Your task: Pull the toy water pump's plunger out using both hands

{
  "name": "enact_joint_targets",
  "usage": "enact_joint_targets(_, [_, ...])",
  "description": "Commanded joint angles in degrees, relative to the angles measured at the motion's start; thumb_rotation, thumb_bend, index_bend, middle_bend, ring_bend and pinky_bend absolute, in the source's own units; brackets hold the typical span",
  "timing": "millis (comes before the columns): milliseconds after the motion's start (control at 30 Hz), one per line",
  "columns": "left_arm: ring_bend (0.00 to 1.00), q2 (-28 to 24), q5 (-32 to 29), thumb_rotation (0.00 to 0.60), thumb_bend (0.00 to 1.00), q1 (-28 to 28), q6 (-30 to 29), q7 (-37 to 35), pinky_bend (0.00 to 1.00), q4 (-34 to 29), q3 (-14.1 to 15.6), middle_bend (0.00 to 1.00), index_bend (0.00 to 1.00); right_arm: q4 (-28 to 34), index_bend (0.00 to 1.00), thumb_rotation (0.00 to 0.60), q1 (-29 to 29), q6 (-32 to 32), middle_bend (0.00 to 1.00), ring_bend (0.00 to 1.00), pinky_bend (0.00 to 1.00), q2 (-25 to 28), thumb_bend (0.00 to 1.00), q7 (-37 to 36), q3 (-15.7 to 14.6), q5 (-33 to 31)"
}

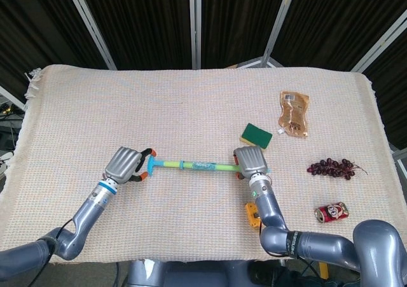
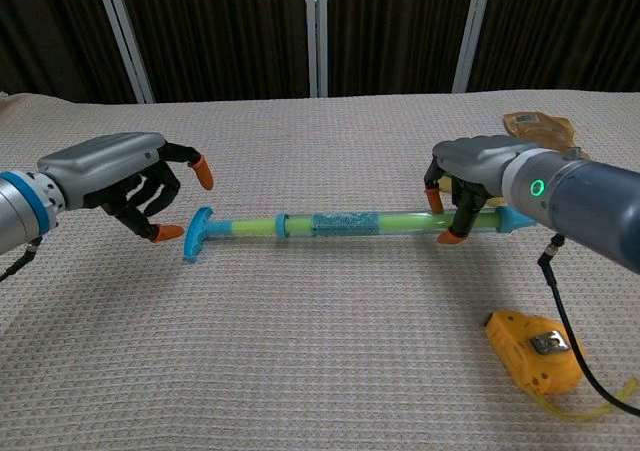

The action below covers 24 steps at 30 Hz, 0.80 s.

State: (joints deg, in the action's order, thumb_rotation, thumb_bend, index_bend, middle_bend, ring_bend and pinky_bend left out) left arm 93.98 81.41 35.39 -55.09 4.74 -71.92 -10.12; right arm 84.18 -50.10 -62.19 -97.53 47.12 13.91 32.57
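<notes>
The toy water pump [image 1: 203,166] [image 2: 350,223] lies lengthwise on the cloth, a clear green tube with a blue T-handle [image 1: 150,165] [image 2: 196,234] on the plunger at its left end. My right hand [image 1: 251,160] [image 2: 470,176] grips the tube near its right end. My left hand [image 1: 126,166] [image 2: 120,181] hovers just left of the T-handle, fingers spread and curved toward it, apparently not touching it.
A green sponge [image 1: 255,135] lies just behind the right hand. A yellow tape measure [image 1: 254,214] [image 2: 534,346] lies in front of it. A brown pouch [image 1: 293,113], grapes [image 1: 331,168] and a red can [image 1: 331,212] lie at the right.
</notes>
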Motion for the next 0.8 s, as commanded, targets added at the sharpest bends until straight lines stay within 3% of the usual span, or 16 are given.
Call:
enact_joint_targets(33, [0.77,2.67,-2.04,0.600,0.33,2.00,1.92,0.64,0.96,2.44,-0.83,0.77,0.34,0.06,0.72,0.600,-0.12,-0.13,1.00,1.00,1.00,-0.05,0.52,0.00,0.00,-0.21])
enact_joint_targets(300, [0.78,6.37,-6.62,0.600,0.34,4.73,5.63,1.88,0.98,6.39,-1.71,0.77,0.35,-0.42,0.72,0.600,-0.38,0.04,1.00,1.00,1.00,-0.22,0.52,-0.54,-0.02,-0.78])
enact_joint_targets(800, [0.79,8.88,-9.89,0.600,0.37,7.19,7.04,3.39,1.00,8.87,-1.90,0.77,0.37,-0.29,0.72,0.600,-0.69,0.14,1.00,1.00,1.00,0.09,0.52,-1.19,-0.30,-0.79])
